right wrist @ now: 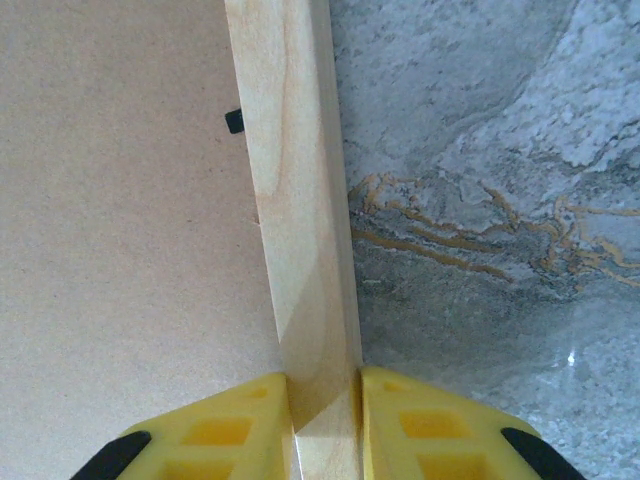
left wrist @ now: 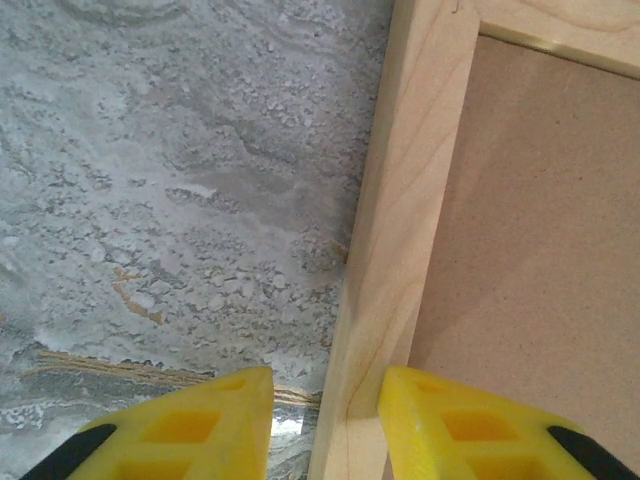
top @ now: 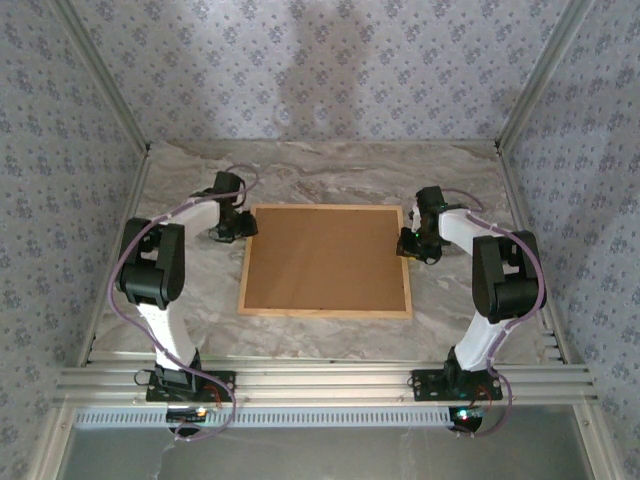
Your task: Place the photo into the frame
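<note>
A light wooden frame lies flat mid-counter, with a brown backing board filling it. The left tool straddles the left rail, parted, with a gap on its outer side. The right tool is clamped tight on the right rail.

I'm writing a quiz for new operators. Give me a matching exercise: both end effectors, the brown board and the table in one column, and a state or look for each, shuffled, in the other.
1. left end effector
2. right end effector
3. brown board
4. table

A. grey marbled surface
B. clamped on the right rail of the frame
C. fills the inside of the frame
D. open, straddling the frame's left rail

Pairs: 1-D, 2-B, 3-C, 4-A
</note>
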